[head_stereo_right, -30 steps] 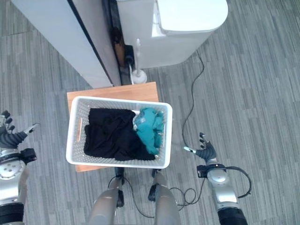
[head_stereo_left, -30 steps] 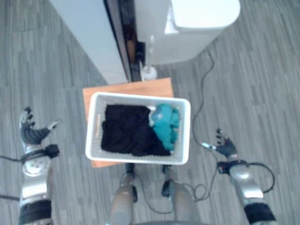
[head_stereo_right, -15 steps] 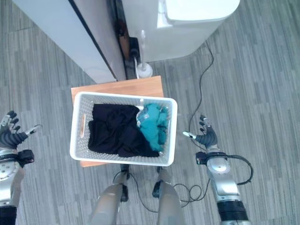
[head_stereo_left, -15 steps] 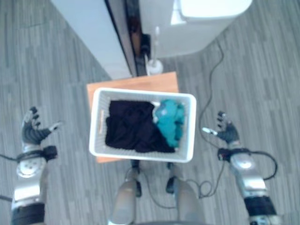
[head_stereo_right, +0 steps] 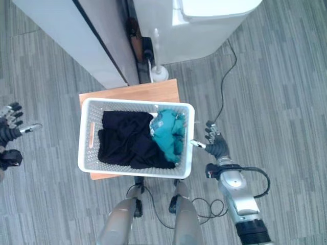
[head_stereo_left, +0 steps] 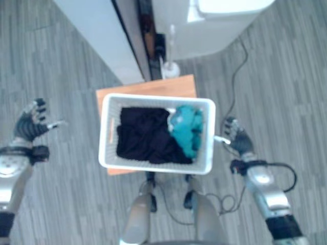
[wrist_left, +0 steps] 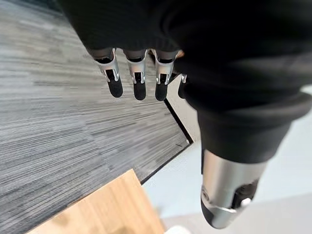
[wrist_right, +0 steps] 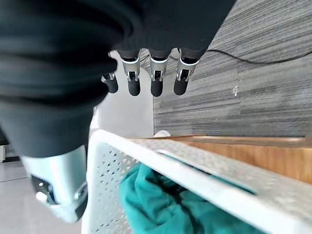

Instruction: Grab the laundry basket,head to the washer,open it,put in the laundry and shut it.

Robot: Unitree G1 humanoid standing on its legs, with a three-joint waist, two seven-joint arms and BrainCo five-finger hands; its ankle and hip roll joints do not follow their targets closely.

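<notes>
A white perforated laundry basket (head_stereo_right: pixel 85 132) rests on a small wooden table (head_stereo_right: pixel 130 94). Inside it lie a black garment (head_stereo_right: pixel 122 143) and a teal garment (head_stereo_right: pixel 168 135). My right hand (head_stereo_right: pixel 216 145) is open just beside the basket's right wall, its thumb nearly at the rim; in the right wrist view the straight fingers (wrist_right: pixel 155 73) hang over the basket rim (wrist_right: pixel 204 183) and teal cloth (wrist_right: pixel 161 207). My left hand (head_stereo_right: pixel 9 130) is open well off to the basket's left, holding nothing. The white toilet (head_stereo_right: pixel 202 25) stands beyond the table.
A pale cabinet (head_stereo_right: pixel 66 41) stands at the back left, with a dark gap and a white brush stand (head_stereo_right: pixel 157 71) between it and the toilet. A black cord (head_stereo_right: pixel 225 81) trails over the grey plank floor to the right.
My right hand has moved in towards the basket's right side. My left hand has lifted and drifted outward to the left. The view has shifted slightly.
</notes>
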